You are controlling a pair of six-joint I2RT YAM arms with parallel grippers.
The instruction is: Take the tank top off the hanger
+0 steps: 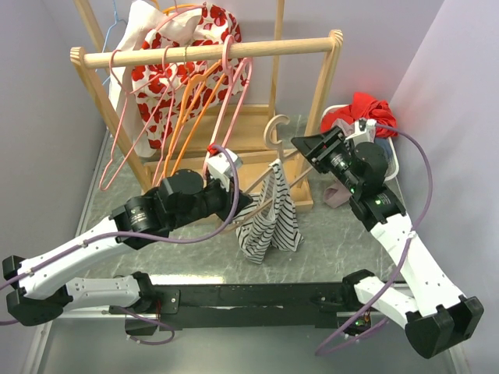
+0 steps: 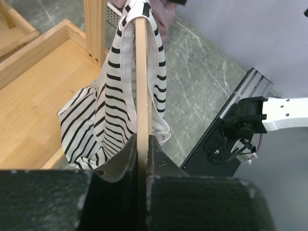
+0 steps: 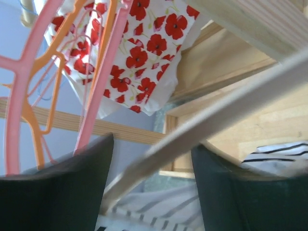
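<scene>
Black-and-white striped tank top [image 1: 269, 222] hangs bunched on pale wooden hanger [image 2: 142, 72], held above grey marbled table [image 1: 327, 249]. My left gripper [image 2: 143, 147] clamps hanger bar to steady it. Right gripper [image 3: 153, 149] spread, straddling hanger arm; I judge it placed for gripping the hanger.

The tank top [image 1: 269, 222] is white with black stripes on a pale wood hanger [image 2: 141, 72], while at upper left pink hangers [image 3: 102, 72] and orange hangers [image 3: 29, 115] flank a white cloth [image 3: 144, 57] printed with red flowers, above a grey marbled table [image 1: 335, 241].
</scene>
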